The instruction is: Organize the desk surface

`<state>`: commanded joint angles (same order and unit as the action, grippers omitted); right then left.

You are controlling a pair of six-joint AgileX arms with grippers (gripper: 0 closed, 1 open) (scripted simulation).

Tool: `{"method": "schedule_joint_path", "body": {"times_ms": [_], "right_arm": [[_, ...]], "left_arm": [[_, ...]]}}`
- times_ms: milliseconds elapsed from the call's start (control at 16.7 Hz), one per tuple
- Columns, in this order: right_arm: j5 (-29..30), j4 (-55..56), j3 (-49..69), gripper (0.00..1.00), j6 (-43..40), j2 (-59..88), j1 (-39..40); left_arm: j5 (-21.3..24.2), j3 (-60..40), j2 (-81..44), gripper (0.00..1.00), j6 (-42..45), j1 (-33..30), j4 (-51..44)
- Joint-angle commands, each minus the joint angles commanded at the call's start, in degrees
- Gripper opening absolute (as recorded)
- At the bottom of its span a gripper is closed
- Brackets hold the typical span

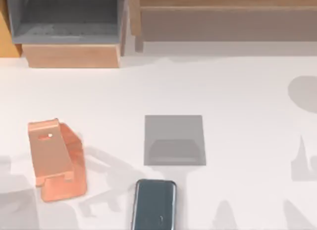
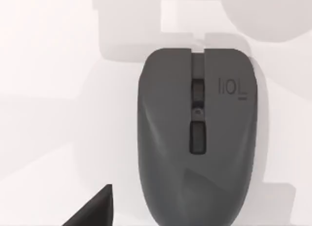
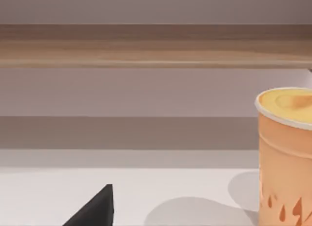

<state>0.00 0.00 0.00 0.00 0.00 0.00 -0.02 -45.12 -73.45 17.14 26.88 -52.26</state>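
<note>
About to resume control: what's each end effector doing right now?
Left end effector: above the mouse, cannot tell.
Right end effector: near the cup, cannot tell.

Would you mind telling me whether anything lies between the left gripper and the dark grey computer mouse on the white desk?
Nothing visible does. In the left wrist view the dark grey computer mouse lies alone on the white desk surface, with bare tabletop around it.

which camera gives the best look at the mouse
The left wrist view: the dark grey mouse shows nearly whole from above, with its scroll wheel, buttons and marking. In the top view it is not visible. The right wrist view faces a shelf and an orange cup.
</note>
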Motion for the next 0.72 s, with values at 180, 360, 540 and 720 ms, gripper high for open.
{"method": "schedule_joint_path", "body": {"times_ms": [180, 360, 540, 720], "right_arm": [[0.0, 0.0, 0.0, 1.0, 0.0, 0.0, 0.0], [0.0, 0.0, 0.0, 1.0, 0.0, 0.0, 0.0], [0.0, 0.0, 0.0, 1.0, 0.0, 0.0, 0.0], [0.0, 0.0, 0.0, 1.0, 0.0, 0.0, 0.0]], "left_arm": [[-0.1, -5.2, -6.4, 1.0, 2.1, 3.1, -5.7], [-0.1, -6.9, -8.3, 1.0, 2.7, 4.0, -7.6], [-0.1, -6.7, -8.1, 1.0, 2.7, 3.8, -7.5], [-0.1, -5.2, -9.3, 1.0, 2.6, 3.9, -5.3]]}}
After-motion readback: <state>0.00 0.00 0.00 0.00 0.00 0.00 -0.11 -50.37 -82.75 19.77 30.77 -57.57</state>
